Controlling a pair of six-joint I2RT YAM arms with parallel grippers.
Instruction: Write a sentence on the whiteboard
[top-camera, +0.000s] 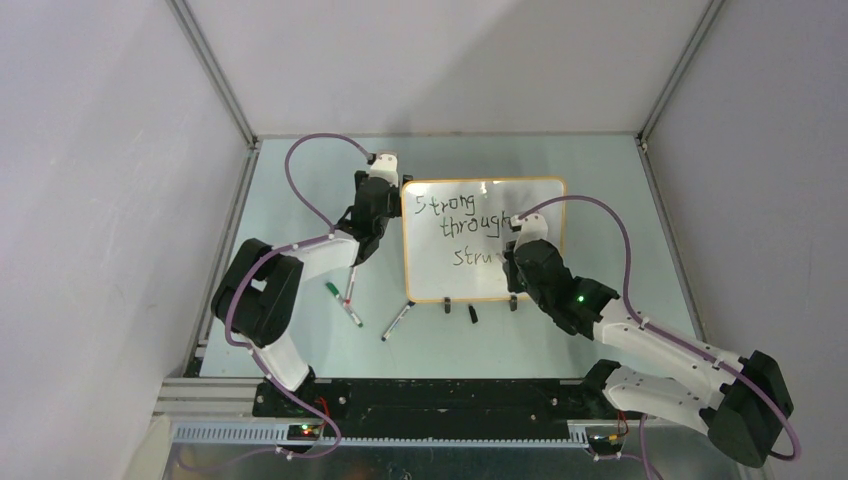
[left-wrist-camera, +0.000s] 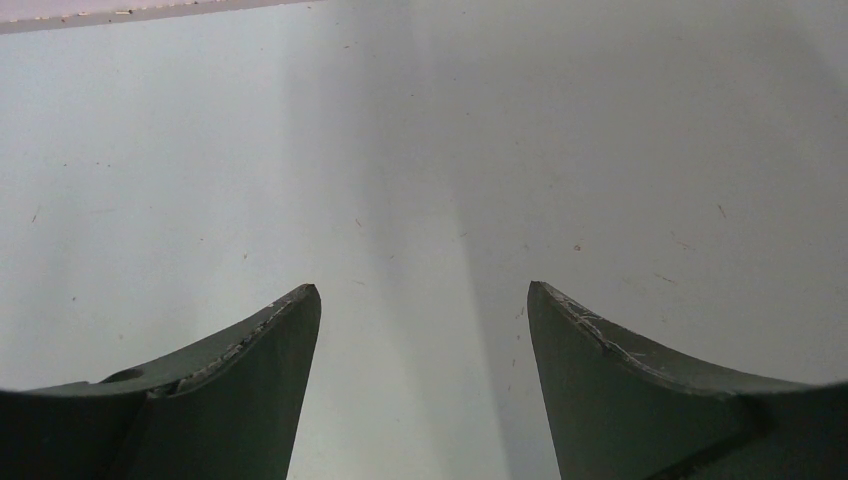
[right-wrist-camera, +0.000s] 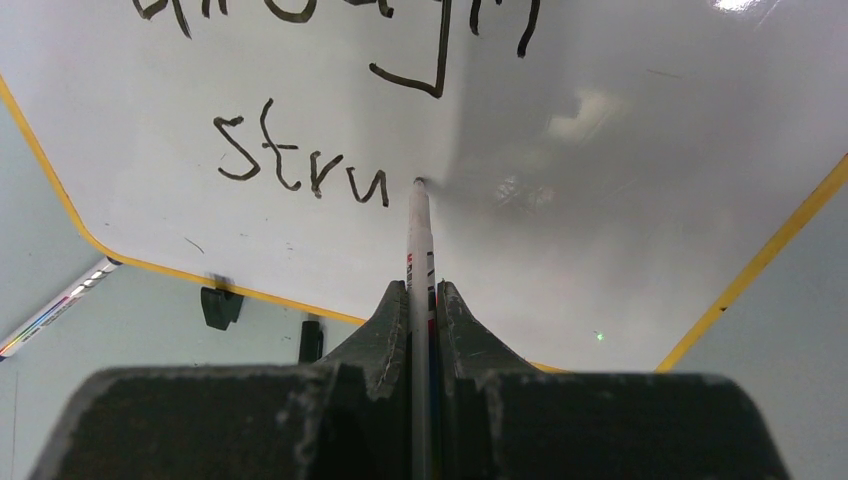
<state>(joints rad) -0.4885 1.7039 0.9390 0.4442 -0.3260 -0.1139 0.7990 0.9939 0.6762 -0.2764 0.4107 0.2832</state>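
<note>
**Robot's pen pauses mid-word at "stru"**

The glossy white whiteboard with a thin orange-yellow rim (top-camera: 440, 285) sits on the pale green desk (top-camera: 300, 200) between the two arms. Its black handwritten sentence (right-wrist-camera: 300, 165) so far reads "Strong through stru". The right fingers (right-wrist-camera: 395, 305) are clamped together on a thin white marker (right-wrist-camera: 418, 235), whose tip meets the board just past the "u". The left fingers (left-wrist-camera: 290, 320) stand wide apart and empty beside the board's far left corner. The board looks stiff, light and slick, so it is best steadied by its rim.
</note>
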